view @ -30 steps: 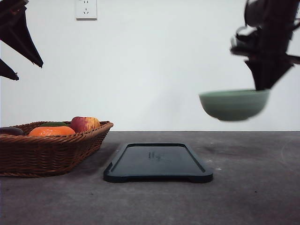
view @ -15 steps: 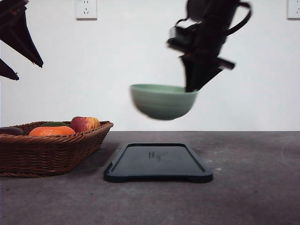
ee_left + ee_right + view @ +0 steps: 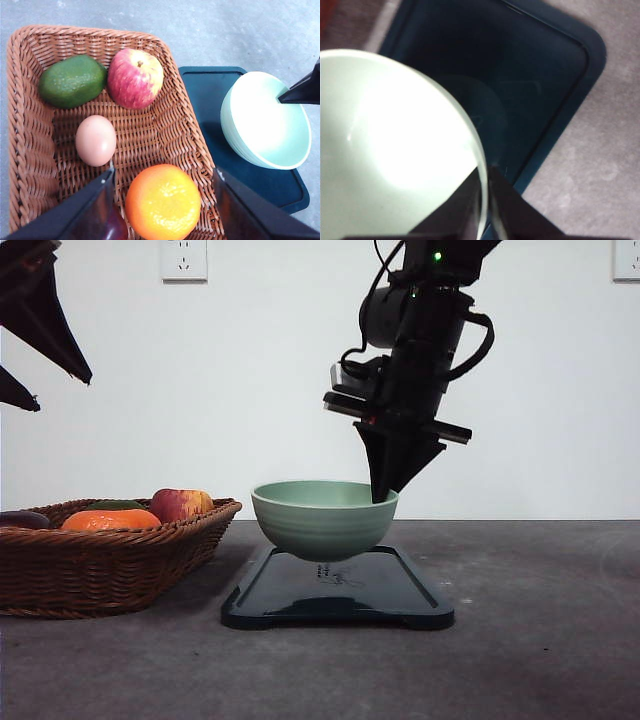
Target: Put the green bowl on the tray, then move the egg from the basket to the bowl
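Right gripper (image 3: 382,495): we saw it pinched on the rim of the green bowl (image 3: 322,522), one finger inside the wall and one outside, the narrow gap between them taken up by the rim alone.
Green bowl: it hung upright directly over the tray (image 3: 420,602); we could not tell whether its base touched the tray or sat just clear of it. Its inside was bare.
Tray: our landmark, it lay flat on the grey table (image 3: 540,660), dark and glossy, with faint markings at its centre.
Basket (image 3: 95,570): it stood just beside the tray on the robot's left, not touching it as far as we could see.
Egg (image 3: 95,140): it lay on the basket floor, well apart from the tray, with the green avocado (image 3: 73,80) and the red apple (image 3: 135,78) on its far side and the orange (image 3: 162,201) nearer the tray-side wall.
Left gripper (image 3: 162,210): we saw its fingers spread wide and holding nothing, poised over the basket, to the left of the tray.
Wall socket (image 3: 184,259): it sat high on the white wall behind the basket.
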### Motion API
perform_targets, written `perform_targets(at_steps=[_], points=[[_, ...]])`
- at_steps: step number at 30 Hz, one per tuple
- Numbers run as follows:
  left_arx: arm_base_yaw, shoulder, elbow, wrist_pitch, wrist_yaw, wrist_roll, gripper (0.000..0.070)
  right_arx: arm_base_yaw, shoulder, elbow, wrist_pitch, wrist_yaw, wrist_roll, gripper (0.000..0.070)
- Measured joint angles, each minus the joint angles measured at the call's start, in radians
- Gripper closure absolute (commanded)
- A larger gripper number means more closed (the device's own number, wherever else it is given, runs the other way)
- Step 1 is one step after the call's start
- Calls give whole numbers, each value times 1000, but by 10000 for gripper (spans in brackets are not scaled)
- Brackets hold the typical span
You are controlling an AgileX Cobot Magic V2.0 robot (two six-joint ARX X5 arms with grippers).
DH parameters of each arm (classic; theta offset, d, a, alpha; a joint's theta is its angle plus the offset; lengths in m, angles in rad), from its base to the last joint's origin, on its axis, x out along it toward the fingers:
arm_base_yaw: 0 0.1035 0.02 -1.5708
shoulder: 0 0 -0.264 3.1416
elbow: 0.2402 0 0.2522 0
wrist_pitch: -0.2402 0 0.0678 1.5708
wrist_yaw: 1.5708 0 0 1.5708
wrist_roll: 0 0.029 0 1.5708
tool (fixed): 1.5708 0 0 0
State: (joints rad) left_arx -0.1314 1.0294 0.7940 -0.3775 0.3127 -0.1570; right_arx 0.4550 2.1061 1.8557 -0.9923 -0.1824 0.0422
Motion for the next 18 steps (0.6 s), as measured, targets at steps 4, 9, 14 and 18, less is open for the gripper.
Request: perform_targets(at_steps=[4, 9, 14, 18], points=[[0, 0, 0, 1, 0, 0, 310, -4, 12, 0, 13, 1, 0, 700], [0, 0, 0, 0, 0, 0, 310, -1, 41, 0, 9, 0, 0, 693], [0, 0, 0, 0, 0, 0, 310, 3, 49, 5, 1, -4, 0, 524], [0, 0, 0, 0, 0, 0, 310, 3, 48, 49, -61, -6, -1, 437]])
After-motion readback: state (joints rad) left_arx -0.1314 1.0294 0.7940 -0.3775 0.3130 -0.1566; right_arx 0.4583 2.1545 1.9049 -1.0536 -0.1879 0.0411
